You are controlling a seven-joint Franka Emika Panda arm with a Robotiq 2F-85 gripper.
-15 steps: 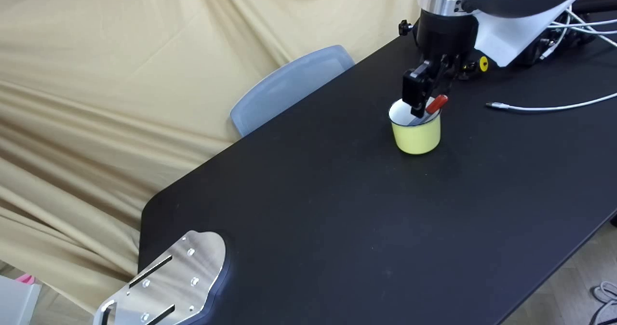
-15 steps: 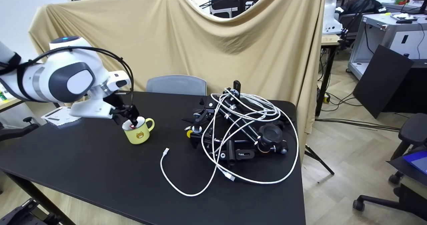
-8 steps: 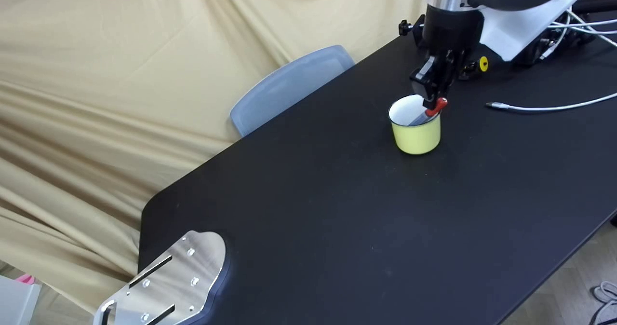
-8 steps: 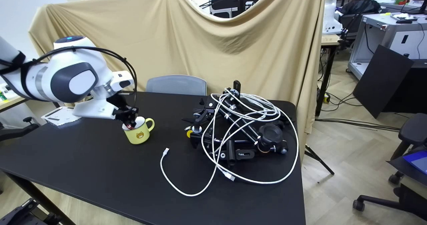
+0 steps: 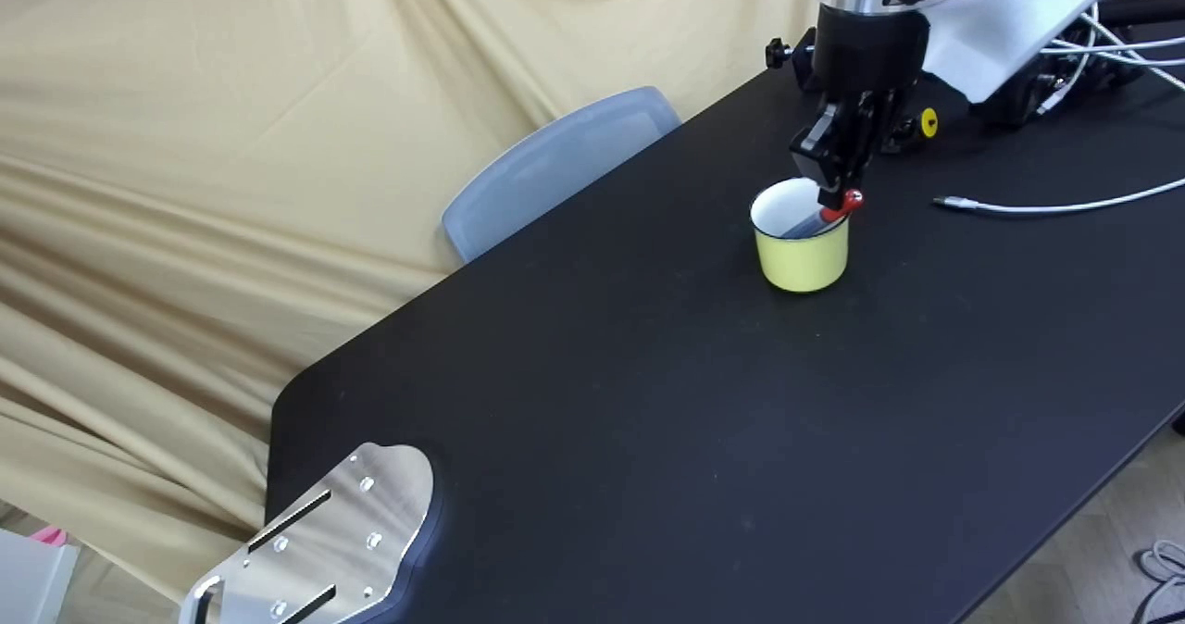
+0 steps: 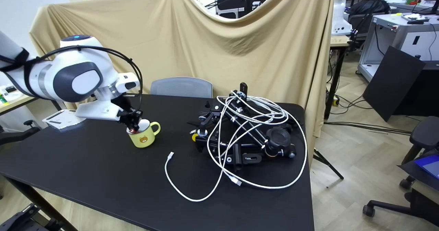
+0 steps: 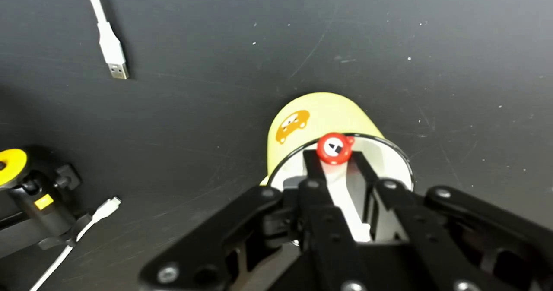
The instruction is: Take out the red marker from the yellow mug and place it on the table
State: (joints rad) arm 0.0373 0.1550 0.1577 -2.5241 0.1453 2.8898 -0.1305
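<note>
The yellow mug [image 5: 802,267] stands on the black table [image 5: 592,402], and in the wrist view the mug [image 7: 324,112] shows its bear print and white inside. Leaning in it against the rim is the red marker [image 7: 334,147], its red end sticking up past the edge and its grey body [image 5: 804,227] down inside. My gripper [image 7: 335,157] has both fingers pressed on the marker just below the red end, over the mug's opening. An exterior view shows the mug [image 6: 143,139] with its handle; there the gripper covers most of the marker.
White cables [image 6: 260,186] lie over black stand hardware [image 6: 240,131] beside the mug, one plug [image 7: 112,51] near it. A metal plate [image 5: 333,531] reaches over the table's end. A grey chair back [image 5: 565,166] stands behind the table edge.
The gripper has moved toward the marker's red end and its fingers have come together on it. In the last half second the mug has shifted very slightly.
</note>
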